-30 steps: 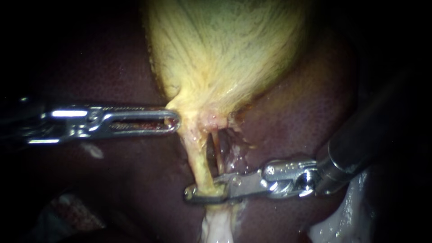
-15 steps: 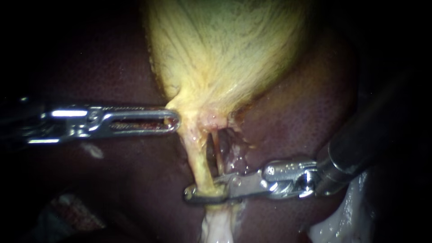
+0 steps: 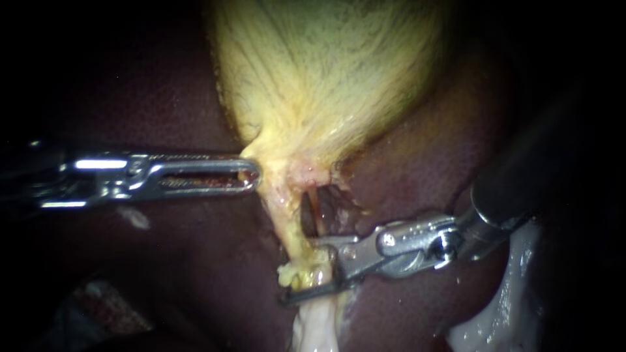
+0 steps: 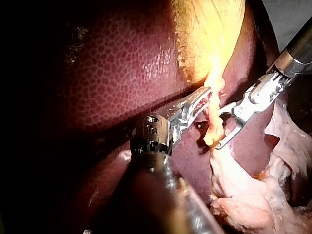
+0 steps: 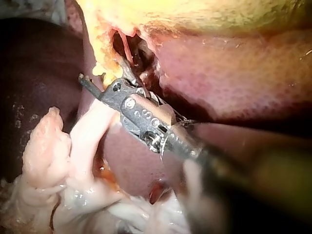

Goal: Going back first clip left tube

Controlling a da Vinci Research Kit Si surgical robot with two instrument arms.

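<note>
The yellow gallbladder narrows to a neck, and my left instrument is shut on that neck from the left. Below the neck, the yellowish left tube runs down beside a thinner pink right tube. My right instrument stands open, with the bunched lower end of the left tube between its jaws. I cannot make out a clip there. The left wrist view shows the left instrument on the neck and the right instrument open astride the tube. In the right wrist view, the right instrument gapes beside the yellow tissue.
Dark red liver lies to the left and right of the site. Pale whitish tissue hangs below the tubes, and more of it lies under the right shaft. A dark window opens between the two tubes.
The right instrument's jaws, shut round the lower left tube before, have opened, and its shaft has lifted slightly. The left instrument has held still.
</note>
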